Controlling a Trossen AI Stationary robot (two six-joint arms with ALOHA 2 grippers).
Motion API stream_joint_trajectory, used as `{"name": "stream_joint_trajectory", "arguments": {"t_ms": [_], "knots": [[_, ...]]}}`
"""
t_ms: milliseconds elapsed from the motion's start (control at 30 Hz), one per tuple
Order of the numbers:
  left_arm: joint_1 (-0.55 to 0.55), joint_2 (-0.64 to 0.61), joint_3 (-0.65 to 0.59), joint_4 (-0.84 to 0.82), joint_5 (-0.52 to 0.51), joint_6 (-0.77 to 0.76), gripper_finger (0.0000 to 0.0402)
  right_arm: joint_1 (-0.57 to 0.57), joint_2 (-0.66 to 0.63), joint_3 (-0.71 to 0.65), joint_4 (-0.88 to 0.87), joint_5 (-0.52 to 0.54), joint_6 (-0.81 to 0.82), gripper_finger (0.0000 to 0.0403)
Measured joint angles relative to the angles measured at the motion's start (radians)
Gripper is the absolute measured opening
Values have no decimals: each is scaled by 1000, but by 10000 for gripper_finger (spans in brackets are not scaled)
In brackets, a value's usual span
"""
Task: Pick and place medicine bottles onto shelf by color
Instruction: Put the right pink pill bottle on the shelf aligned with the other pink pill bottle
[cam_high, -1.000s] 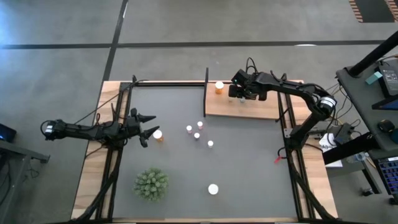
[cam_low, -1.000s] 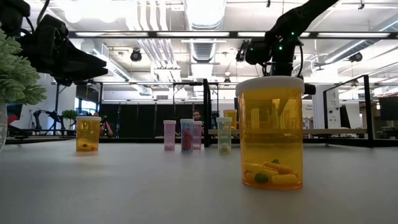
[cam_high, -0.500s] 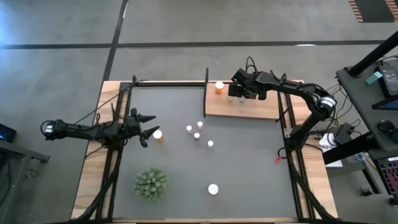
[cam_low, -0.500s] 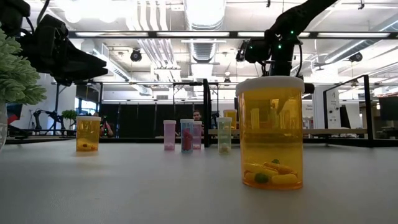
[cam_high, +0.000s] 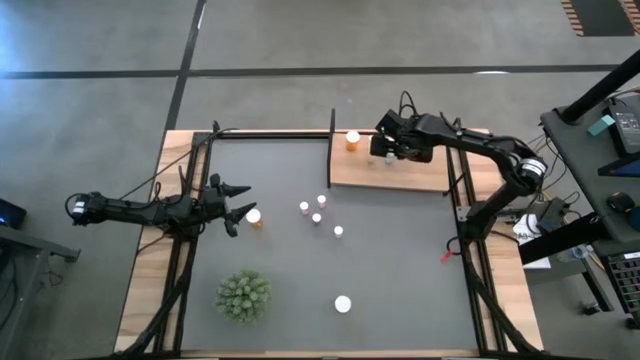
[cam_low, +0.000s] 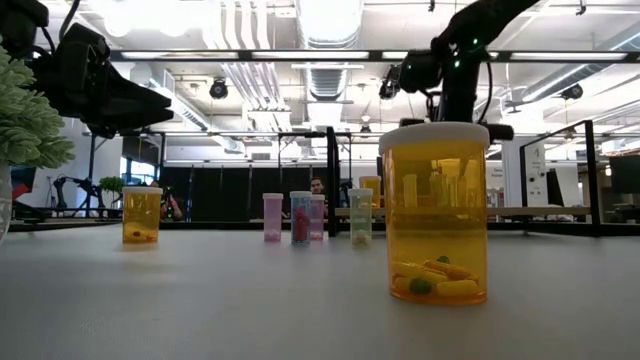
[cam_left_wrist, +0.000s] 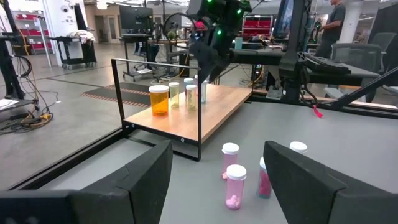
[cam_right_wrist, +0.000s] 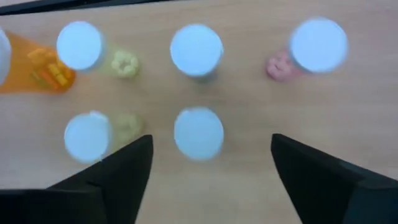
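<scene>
On the shelf (cam_high: 420, 172), in the upper middle of the high view, a group of small white-capped bottles stands beside a wider orange bottle (cam_high: 352, 140) at the board's left end. The right wrist view looks straight down on five of their caps in two rows, and the bottle between the fingers (cam_right_wrist: 198, 132) sits low in the middle of that picture, upright and clear of both dark fingers.

The right gripper (cam_high: 389, 152) hangs directly over this cluster with its jaws spread wide and nothing in them; the placing looks done. To finish the step well, I judge it should rise straight up before swinging away, since the neighbouring caps stand close on both sides and a sideways drift could tip one.

On the grey mat (cam_high: 400, 270), six bottles wait: three close together (cam_high: 316, 208) near the middle, a single one (cam_high: 338, 231) just right of them, a large orange bottle (cam_high: 343, 303) toward the lower edge, and a small orange bottle (cam_high: 254, 216) left of centre.

The left gripper (cam_high: 237, 211) hovers beside that small orange bottle, fingers parted and empty. A spiky green plant (cam_high: 243, 296) sits at lower left.
</scene>
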Motion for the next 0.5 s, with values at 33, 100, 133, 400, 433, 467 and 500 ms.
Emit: {"name": "stream_joint_trajectory", "arguments": {"t_ms": [33, 100, 133, 400, 433, 467, 500], "knots": [[0, 0, 0, 0, 0, 0, 238, 7, -11, 1, -14, -1, 14, 325], [0, 0, 0, 0, 0, 0, 238, 25, -40, 3, -48, -1, 32, 339], [0, 0, 0, 0, 0, 0, 238, 38, -55, 3, -64, -1, 36, 343], [0, 0, 0, 0, 0, 0, 238, 223, -143, 2, -122, 69, 175, 350], [0, 0, 0, 0, 0, 0, 238, 256, -143, 2, -121, 87, 200, 350], [0, 0, 0, 0, 0, 0, 238, 292, -143, 2, -120, 105, 223, 350], [0, 0, 0, 0, 0, 0, 238, 324, -141, 2, -116, 119, 244, 350]]}}
